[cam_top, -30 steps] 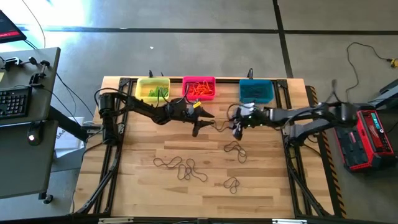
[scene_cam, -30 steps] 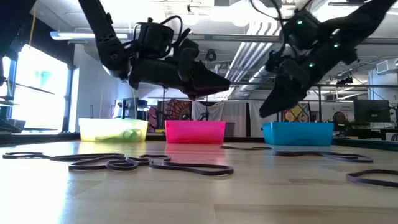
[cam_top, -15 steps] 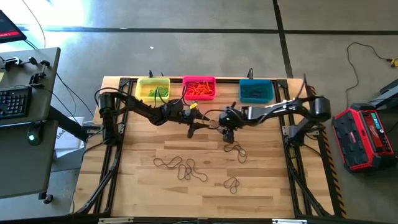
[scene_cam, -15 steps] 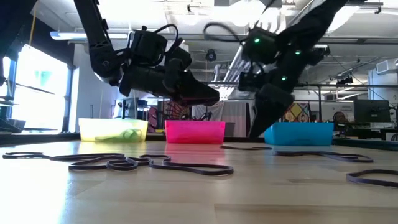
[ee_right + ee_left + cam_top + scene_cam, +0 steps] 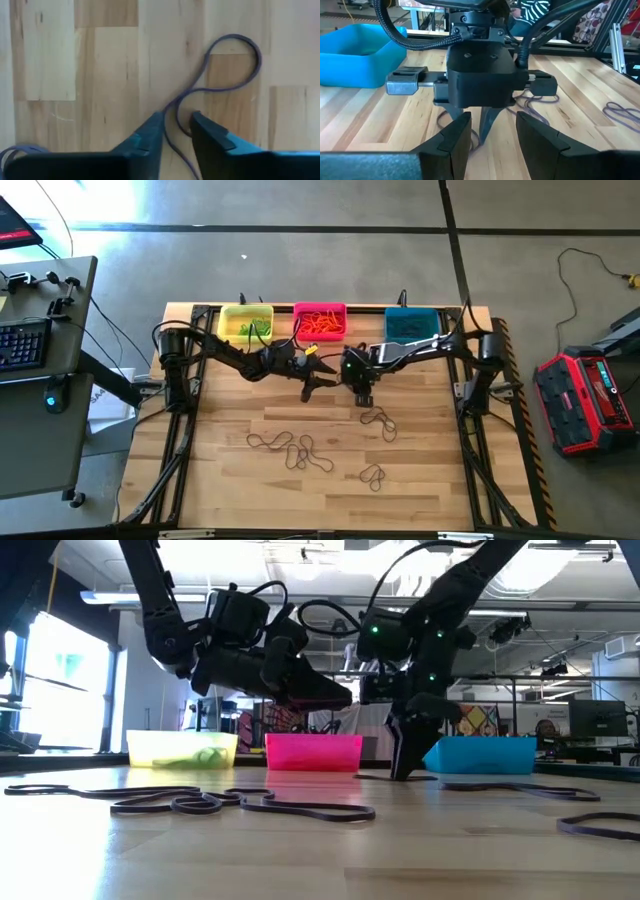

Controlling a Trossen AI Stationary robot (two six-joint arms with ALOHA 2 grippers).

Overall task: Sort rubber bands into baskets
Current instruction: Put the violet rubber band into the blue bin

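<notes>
Three baskets line the far edge of the table (image 5: 420,480): yellow basket (image 5: 246,322), pink basket (image 5: 320,320), teal basket (image 5: 411,325). Right gripper (image 5: 363,396) points down at the table's middle, its fingers (image 5: 150,132) narrowed around a strand of a dark rubber band (image 5: 220,75) lying flat, not lifted. Left gripper (image 5: 312,387) hovers just beside it, parted and empty. More dark bands (image 5: 292,450) lie scattered nearer the front, where the wood is otherwise bare.
</notes>
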